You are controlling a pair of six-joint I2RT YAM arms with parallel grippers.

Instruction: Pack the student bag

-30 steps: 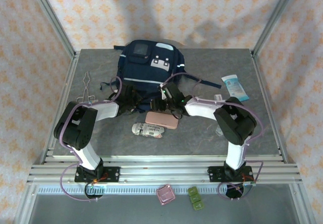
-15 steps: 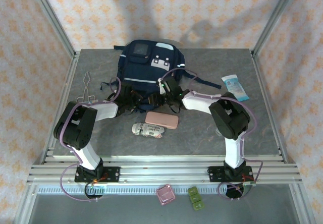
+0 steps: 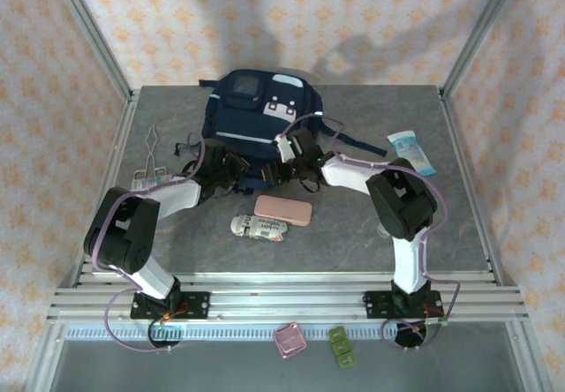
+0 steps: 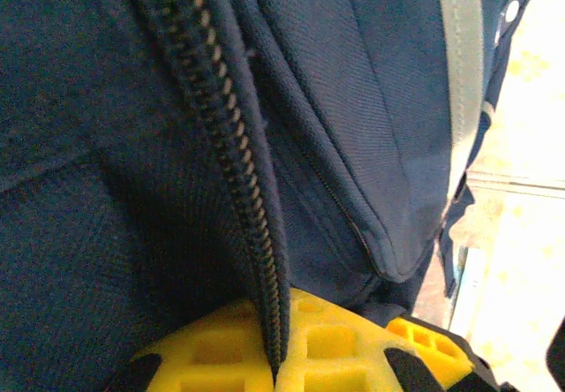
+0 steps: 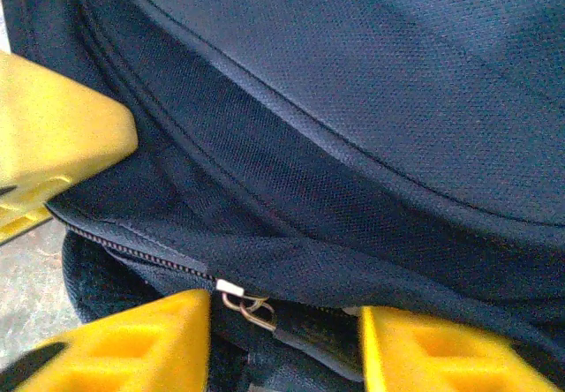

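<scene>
One student bag (image 3: 258, 109) lies at the far centre of the worktop (image 3: 371, 233), long axis far-to-near. Its near zip edge (image 4: 252, 233) is clamped by the closed left end effector (image 4: 275, 357); the zip pull (image 5: 245, 307) is bracketed, ungripped, by the parted right end effector (image 5: 284, 339).

Robot test booth: aluminium frame (image 3: 93, 30), patterned wall panels (image 3: 265, 21), grey tabletop (image 3: 353, 233).

The student bag (image 3: 258, 125) is navy blue, with a light grey stripe, white patches and a grey square panel. In front of the bag lie a pink case (image 3: 283, 210) and a white roll (image 3: 260, 228) with black print; right of it a pale blue and white packet (image 3: 410, 152). The table (image 3: 371, 233) is mottled grey
</scene>
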